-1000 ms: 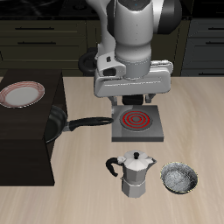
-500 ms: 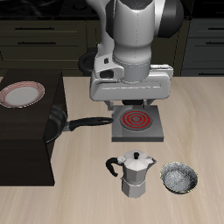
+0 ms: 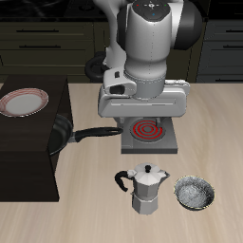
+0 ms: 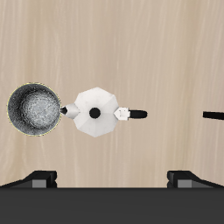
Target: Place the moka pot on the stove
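Note:
The silver faceted moka pot (image 3: pixel 147 188) stands upright on the wooden table near the front edge, its black handle (image 3: pixel 121 179) pointing sideways. In the wrist view I look straight down on the moka pot (image 4: pixel 96 113) with its lid knob in the middle. The grey stove (image 3: pixel 150 135) with red coil rings lies just behind the pot, partly covered by my hand. My gripper (image 3: pixel 142 110) hangs above the stove's back part, well above and behind the pot. The gripper (image 4: pixel 112 179) is open and empty, its fingertips (image 4: pixel 39 178) wide apart.
A speckled grey bowl (image 3: pixel 194 194) sits close beside the pot, also in the wrist view (image 4: pixel 33 109). A black frying pan (image 3: pixel 62 133) rests against a dark block (image 3: pixel 28 142), its long handle (image 3: pixel 98 133) reaching the stove's edge. A red-rimmed plate (image 3: pixel 22 102) lies on the block.
My gripper has come down and moved a little toward the table's front, over the stove. The pot, bowl, pan and stove have not moved.

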### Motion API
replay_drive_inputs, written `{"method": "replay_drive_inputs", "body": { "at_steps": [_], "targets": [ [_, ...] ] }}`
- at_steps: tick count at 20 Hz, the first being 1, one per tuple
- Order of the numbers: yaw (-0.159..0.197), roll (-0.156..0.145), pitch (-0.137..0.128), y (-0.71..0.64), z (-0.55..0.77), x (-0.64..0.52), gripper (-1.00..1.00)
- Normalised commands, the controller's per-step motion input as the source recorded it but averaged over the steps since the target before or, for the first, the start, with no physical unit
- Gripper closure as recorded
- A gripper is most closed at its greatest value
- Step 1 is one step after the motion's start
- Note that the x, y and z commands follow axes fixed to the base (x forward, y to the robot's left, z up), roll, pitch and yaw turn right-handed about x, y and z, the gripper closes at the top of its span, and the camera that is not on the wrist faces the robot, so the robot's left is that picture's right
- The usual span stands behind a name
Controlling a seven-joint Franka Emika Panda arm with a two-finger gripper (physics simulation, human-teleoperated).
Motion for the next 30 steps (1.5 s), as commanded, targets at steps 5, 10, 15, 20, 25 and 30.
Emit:
{"method": "replay_drive_inputs", "body": {
  "at_steps": [5, 10, 15, 20, 25, 30],
  "targets": [
    [0.063, -0.040, -0.053, 0.11, -0.26, -0.04, -1.00],
    [-0.064, -0.029, -0.014, -0.04, 0.00, 0.00, -1.00],
    [-0.014, 0.014, -0.018, 0.14, -0.13, 0.00, -1.00],
    [0.040, 0.005, -0.064, 0.08, -0.09, 0.00, -1.00],
    [0.022, 0.000, -0.009, 0.08, -0.19, 0.01, -1.00],
    [-0.035, -0.002, 0.033, 0.03, -0.32, 0.05, -1.00]
  ]
}}
